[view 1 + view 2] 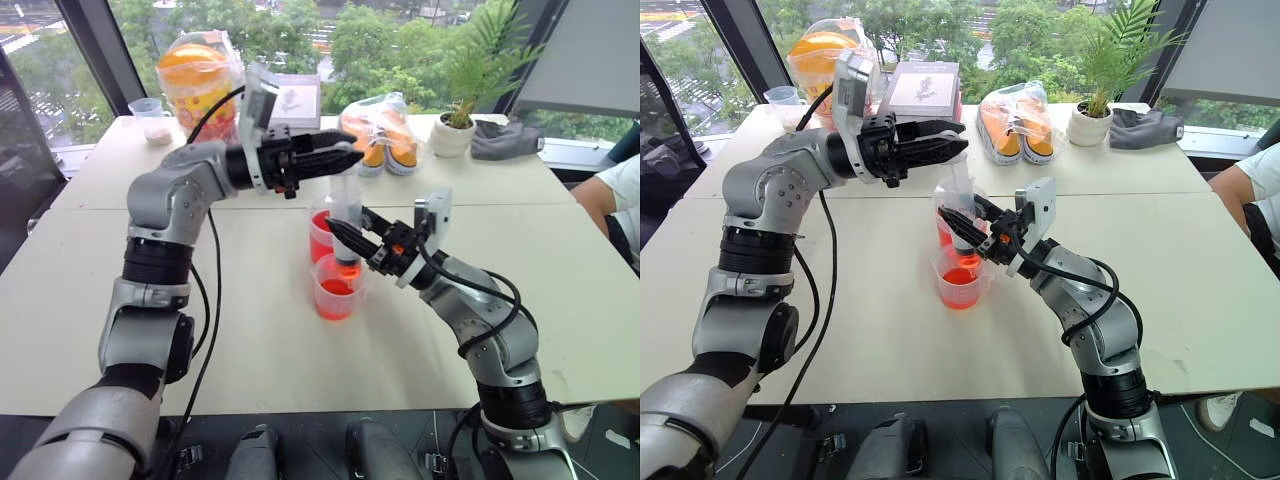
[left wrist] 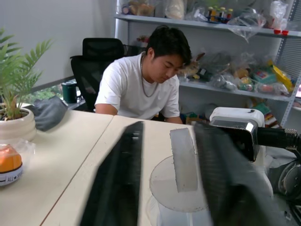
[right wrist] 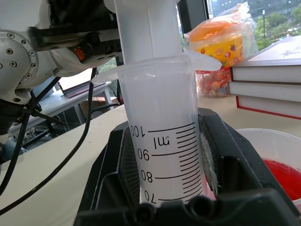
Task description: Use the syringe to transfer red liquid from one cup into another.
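Right gripper (image 1: 345, 236): it is clamping the syringe (image 3: 162, 155) by the barrel, fingers either side of the printed scale, holding it upright with the tip down in the nearer cup.
Left gripper (image 1: 345, 157): it is hovering at the top of the plunger (image 2: 183, 160), fingers clearly apart there; I cannot tell whether they are pinching it or merely bracketing it.
Syringe: it is standing roughly upright between the two grippers over the pair of cups; the barrel by the top markings is looking white rather than red, so I judge little or no liquid is in that upper part.
Smaller cup (image 1: 336, 288): it is sitting nearest the robot, with red liquid (image 1: 337, 287) low in it, and the syringe tip is dipping into it.
Larger cup (image 1: 322, 236): it is standing just behind the smaller one, touching or nearly so, also holding red.
Progress: syringe picked up and lined up, done; which stroke this is, drawing or emptying, I cannot tell.
Left to do: working the plunger, then lifting the syringe clear.
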`<state>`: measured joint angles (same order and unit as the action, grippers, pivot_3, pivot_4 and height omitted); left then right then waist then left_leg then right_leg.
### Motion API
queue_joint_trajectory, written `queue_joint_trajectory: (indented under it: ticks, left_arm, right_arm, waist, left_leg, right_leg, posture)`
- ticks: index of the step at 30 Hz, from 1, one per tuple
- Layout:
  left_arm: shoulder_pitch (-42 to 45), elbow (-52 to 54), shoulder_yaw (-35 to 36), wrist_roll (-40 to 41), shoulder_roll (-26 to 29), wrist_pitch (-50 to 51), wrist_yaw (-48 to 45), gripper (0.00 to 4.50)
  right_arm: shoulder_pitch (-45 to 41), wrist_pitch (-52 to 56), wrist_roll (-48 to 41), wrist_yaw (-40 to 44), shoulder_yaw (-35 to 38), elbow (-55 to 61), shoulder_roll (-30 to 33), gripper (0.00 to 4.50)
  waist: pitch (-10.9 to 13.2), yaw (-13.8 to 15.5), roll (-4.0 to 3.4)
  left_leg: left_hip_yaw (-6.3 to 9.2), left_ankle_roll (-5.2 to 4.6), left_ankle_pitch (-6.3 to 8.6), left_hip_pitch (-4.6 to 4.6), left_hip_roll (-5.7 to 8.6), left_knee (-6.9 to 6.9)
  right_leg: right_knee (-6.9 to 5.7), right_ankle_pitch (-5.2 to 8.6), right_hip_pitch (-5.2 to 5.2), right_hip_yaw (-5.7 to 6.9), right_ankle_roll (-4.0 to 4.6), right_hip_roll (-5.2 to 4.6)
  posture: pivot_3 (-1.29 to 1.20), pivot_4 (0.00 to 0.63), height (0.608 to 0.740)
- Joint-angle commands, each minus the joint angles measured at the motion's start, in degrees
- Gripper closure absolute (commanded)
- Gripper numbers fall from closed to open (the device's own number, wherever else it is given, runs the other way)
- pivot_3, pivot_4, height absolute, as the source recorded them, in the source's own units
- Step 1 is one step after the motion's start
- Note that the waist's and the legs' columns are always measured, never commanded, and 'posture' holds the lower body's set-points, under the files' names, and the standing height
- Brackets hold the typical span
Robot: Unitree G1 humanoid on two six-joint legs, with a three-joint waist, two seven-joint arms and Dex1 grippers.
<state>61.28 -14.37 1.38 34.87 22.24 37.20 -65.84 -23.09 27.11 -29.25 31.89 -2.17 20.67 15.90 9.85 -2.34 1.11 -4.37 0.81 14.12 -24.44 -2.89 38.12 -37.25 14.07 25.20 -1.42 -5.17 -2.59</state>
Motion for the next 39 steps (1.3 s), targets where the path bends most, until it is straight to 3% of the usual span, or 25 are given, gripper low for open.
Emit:
queue_joint_trajectory:
  ticks: [1, 19, 35, 39]
  left_arm:
    - [1.43, 1.77, 0.64, 0.48, 0.32, -0.49, 0.11, 4.47]
    - [-5.99, 9.66, -3.67, 0.99, 2.7, 2.92, -2.63, 4.47]
    - [-8.06, 12.46, -2.17, 3.39, 3.04, 6.02, 0.76, 4.47]
    - [-5.76, 10.3, 1.13, 4.35, 3.85, 6.41, 2.86, 2.78]
  right_arm:
    - [-1.4, -1.02, -0.03, 0.37, -0.24, 1.81, -0.03, 3.12]
    - [-10.38, 6.08, -7.14, -0.91, 3.88, 6.18, 1.26, 3.12]
    - [-10.64, 9.71, -12.53, -2.06, 6.4, 7.67, 4.26, 3.12]
    - [-8.75, 10.84, -13.32, -2.54, 5.3, 7.74, 4.26, 3.12]
  waist:
    - [0.0, 0.08, 0.0]
    - [0.0, 0.15, 0.0]
    - [0.0, 0.12, 0.0]
    - [0.0, 0.15, 0.0]
  left_leg:
    - [-0.01, 0.0, 0.0, 0.0, 0.01, 0.01]
    - [-0.01, 0.0, 0.0, 0.0, 0.0, 0.02]
    - [0.0, 0.0, 0.0, 0.0, 0.0, 0.02]
    - [0.0, 0.0, 0.0, 0.0, 0.0, 0.02]
  right_leg:
    - [0.0, 0.0, 0.0, 0.0, 0.0, -0.01]
    - [0.0, 0.0, -0.01, -0.01, 0.0, -0.02]
    - [0.0, 0.0, -0.01, -0.02, 0.0, -0.02]
    - [0.0, 0.0, -0.01, -0.01, 0.0, -0.02]
  posture:
    - [0.0, 0.15, 0.74]
    - [0.0, 0.15, 0.74]
    - [0.0, 0.15, 0.74]
    - [0.0, 0.15, 0.74]
